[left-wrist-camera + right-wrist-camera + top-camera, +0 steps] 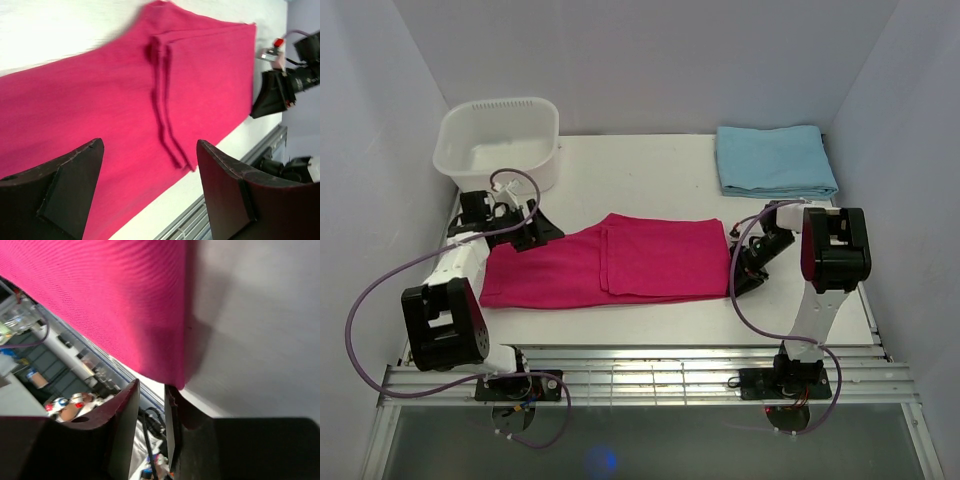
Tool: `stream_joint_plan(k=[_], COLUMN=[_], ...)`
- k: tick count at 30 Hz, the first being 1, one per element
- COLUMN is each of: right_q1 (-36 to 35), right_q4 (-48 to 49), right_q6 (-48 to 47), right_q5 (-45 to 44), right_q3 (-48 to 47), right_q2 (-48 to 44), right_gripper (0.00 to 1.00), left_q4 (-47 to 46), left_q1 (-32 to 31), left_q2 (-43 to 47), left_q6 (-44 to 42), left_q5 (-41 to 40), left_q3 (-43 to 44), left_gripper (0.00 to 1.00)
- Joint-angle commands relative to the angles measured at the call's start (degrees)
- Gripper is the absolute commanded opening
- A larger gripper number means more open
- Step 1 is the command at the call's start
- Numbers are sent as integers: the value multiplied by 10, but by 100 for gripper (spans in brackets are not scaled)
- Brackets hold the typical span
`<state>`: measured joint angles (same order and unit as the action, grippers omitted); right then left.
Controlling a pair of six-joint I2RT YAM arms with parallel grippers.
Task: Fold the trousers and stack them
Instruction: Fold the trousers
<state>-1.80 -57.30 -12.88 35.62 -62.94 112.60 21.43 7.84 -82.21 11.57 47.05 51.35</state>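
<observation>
White walls box in a white bench; slatted metal rail along the near edge where both arms are bolted. White plastic basin at back left, nothing visible in it. Folded light blue cloth at back right, apart from everything else.

Trousers lie flat mid-bench, long axis running left-right. The right half is doubled over, and the edge of that upper layer runs across the fabric near the middle. The left half is a single flat layer.

Left end effector is over the left end of the trousers, jaws spread wide, nothing between them. Released.

Right end effector sits at the right edge of the trousers, low to the bench. Its jaws are drawn close with only a narrow slit between. The near right corner of the fabric lies right at the fingertips, but no cloth shows in the slit. Cannot tell if it is pinching cloth or just beside it.

Step, as I judge it: mid-fold, one lengthwise fold in, a second one being set up. Next move likely calls for both end effectors to pinch an edge and carry it over evenly so the layers line up. Stacking not yet done; the blue cloth looks like the probable stack spot, but that is a guess.

Brands, labels, writing: none readable in any view.
</observation>
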Motion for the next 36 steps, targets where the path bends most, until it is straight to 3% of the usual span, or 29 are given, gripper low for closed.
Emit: stream_joint_plan(k=[1,5,7,14,22,32,35,36], right_q1=[10,30,35,35,18,-19,-19,-17], right_q4=[6,18,33,100,143,170,161,148], right_q6=[-14,-37,-42,-32,-19,-27,-28,-28], right_q5=[-80,-73,-96,-95,-55,-18,-19,-29], right_q3=[-79,-129,-136,-157,-187,-165,-171,-176], right_q2=[-19,-78,-91,-34,46,79,91,89], right_gripper=[34,47,60,64,67,58,41,21], left_q4=[77,158,208,268,281,269,271,273], left_q1=[63,171,201,315,343,343,343,343], left_q2=[10,4,-11,-76,-110,-157,-161,-160], left_q6=[-52,-140,-203,-301,-342,-349,-352,-356], left_q5=[-8,-2,-16,-67,-131,-112,-110,-112], left_q3=[17,34,44,62,64,66,67,66], left_gripper=[86,89,90,90,89,85,83,82])
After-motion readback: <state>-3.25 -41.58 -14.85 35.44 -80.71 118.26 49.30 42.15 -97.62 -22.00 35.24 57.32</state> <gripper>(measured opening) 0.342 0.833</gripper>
